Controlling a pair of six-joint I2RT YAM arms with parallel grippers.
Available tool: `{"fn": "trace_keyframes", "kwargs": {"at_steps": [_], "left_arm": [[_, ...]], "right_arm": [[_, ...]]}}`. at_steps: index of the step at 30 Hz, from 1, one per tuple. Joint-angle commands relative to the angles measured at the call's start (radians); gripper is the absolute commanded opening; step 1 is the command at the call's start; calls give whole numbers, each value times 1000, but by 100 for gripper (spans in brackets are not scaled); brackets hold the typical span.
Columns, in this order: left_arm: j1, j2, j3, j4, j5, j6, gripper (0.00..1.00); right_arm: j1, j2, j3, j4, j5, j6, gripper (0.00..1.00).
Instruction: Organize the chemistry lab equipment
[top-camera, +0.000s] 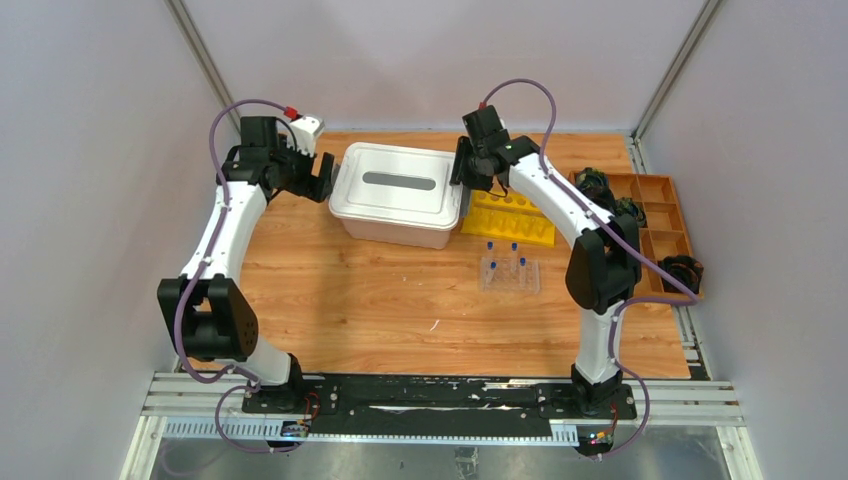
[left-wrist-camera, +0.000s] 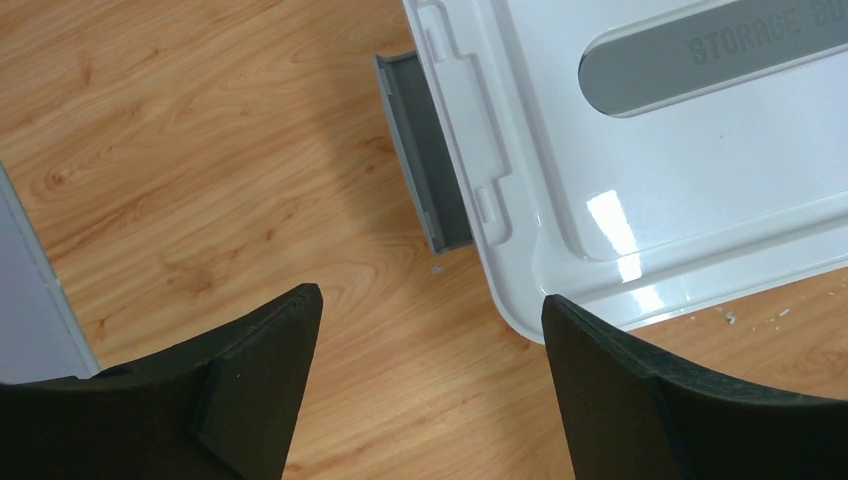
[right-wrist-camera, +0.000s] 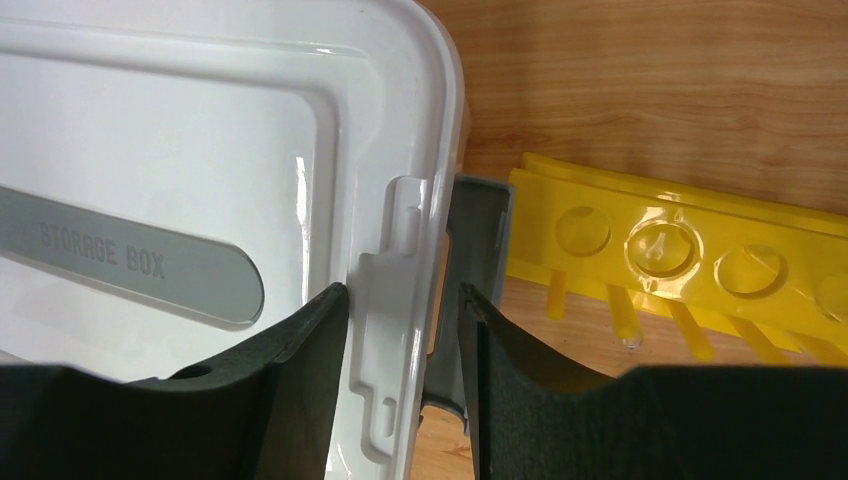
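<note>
Left gripper (left-wrist-camera: 430, 295): is hanging wide open beside white storage box (top-camera: 400, 195).
Right gripper (right-wrist-camera: 402, 290): is part open astride box's right rim and gray latch (right-wrist-camera: 480, 230).

The wooden table (top-camera: 350, 300) bore a white lidded plastic box (top-camera: 398, 195) at upper centre, a yellow holed rack (top-camera: 512, 222) right of it, and a clear tube rack (top-camera: 509, 274) below that.

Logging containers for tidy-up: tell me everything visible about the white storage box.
The storage box is glossy white plastic, lid on, grey strip reading STORAGE BOX, grey latches at both ends. It sits flat on the wooden table. The right tool, part open, straddles its right rim and latch; the left tool, open, touches nothing.
</note>
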Motion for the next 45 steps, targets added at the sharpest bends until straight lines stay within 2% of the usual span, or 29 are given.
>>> {"fn": "trace_keyframes", "kwargs": {"at_steps": [1,8,12,18,22,25,29,38,45], "left_arm": [[2,-44,-18,40,-18,-4,87],[2,-15,-7,56,-23,-28,89],[2,30,19,63,-21,-115,100],[19,52,-27,128,27,-191,100],[38,50,-53,184,63,-218,100],[38,68,-55,202,73,-224,97],[39,108,-24,177,97,-240,93],[38,96,-31,165,112,-212,93],[39,88,-33,160,107,-200,91]], "right_arm": [[-5,39,-3,-65,12,-30,47],[-8,83,-9,-72,-13,-39,44],[-8,68,-8,-79,-14,-38,45],[-15,-18,32,-92,-19,-45,66],[-39,-108,-36,-79,-87,6,84],[-47,-181,-169,12,-136,52,89],[-50,-242,-332,165,-198,114,92],[-60,-211,-448,392,-270,193,93],[-94,-189,-575,664,-351,304,93]]}}
